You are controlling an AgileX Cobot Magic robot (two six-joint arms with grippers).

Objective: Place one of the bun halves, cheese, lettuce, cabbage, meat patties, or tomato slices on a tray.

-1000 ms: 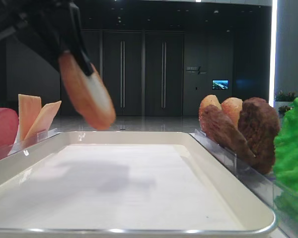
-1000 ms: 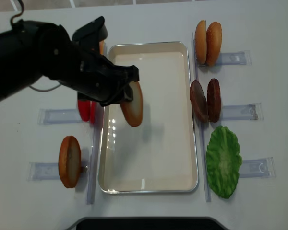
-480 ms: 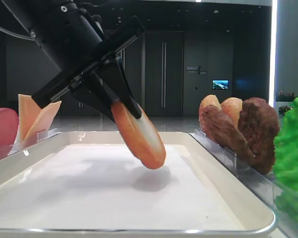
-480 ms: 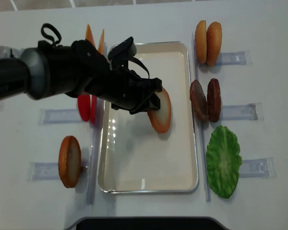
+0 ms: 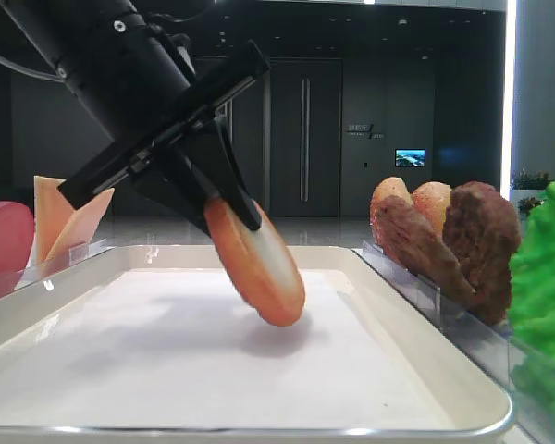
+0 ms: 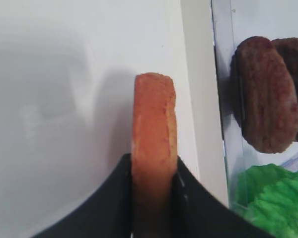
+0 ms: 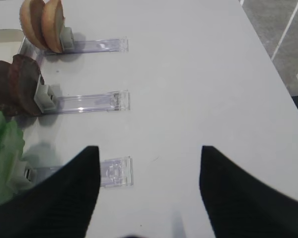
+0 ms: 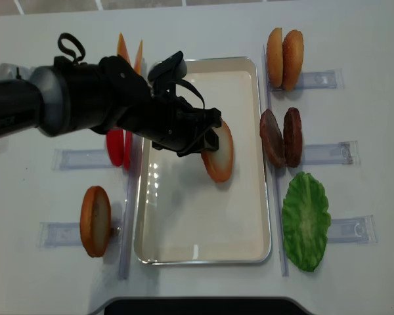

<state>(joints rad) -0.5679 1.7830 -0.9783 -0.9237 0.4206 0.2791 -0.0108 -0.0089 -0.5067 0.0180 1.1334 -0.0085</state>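
My left gripper (image 8: 209, 140) is shut on a golden-brown bun half (image 8: 218, 153), held on edge and tilted over the right middle of the cream tray (image 8: 197, 223). In the exterior view the bun half (image 5: 261, 273) hangs with its lower edge just above the paper liner, casting a shadow there. The left wrist view shows the bun half (image 6: 154, 124) pinched between both black fingers, next to the tray's right rim (image 6: 196, 99). My right gripper (image 7: 148, 161) stands open over bare table with nothing between its fingers.
Clear racks flank the tray. On the right stand two bun halves (image 8: 284, 50), two meat patties (image 8: 282, 136) and lettuce (image 8: 306, 220). On the left are cheese (image 8: 130, 50), tomato slices (image 8: 116, 148) and one bun half (image 8: 95, 220).
Over the last second my left gripper carried the bun half rightward and down over the tray; in the last half second it barely shifted.
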